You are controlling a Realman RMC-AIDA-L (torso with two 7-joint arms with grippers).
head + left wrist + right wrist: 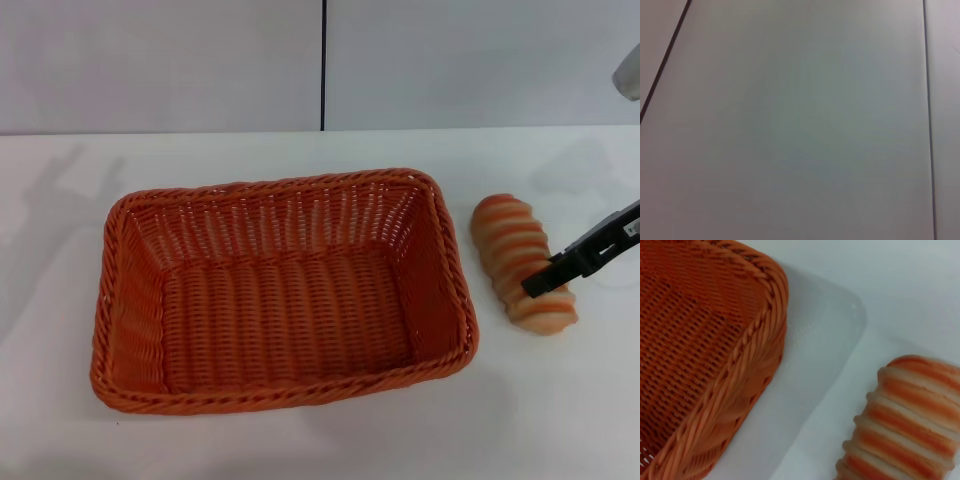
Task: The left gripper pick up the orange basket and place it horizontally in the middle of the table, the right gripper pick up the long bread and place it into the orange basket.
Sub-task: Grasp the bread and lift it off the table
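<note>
White surface (300,440) and a pale panelled wall with one dark vertical seam form the setting.

1. Right claw (545,283): enters from the right edge of the head view, black fingers resting at the right flank of the long bread (523,262), toward its near end. Whether the fingers are spread or closed cannot be determined.
2. Long bread: lies on the surface just right of the orange basket (280,290), apart from it, long axis running near to far.
3. Orange basket: stands upright, lengthwise across the middle of the surface, and holds nothing. Basket placement appears complete.
4. Left claw: not in view; its wrist camera shows only wall panels.

Current step, by judgement: grasping the bread. Next move calls for a firm closure across the loaf, a lift above the braided rim, then leftward travel over the basket.
</note>
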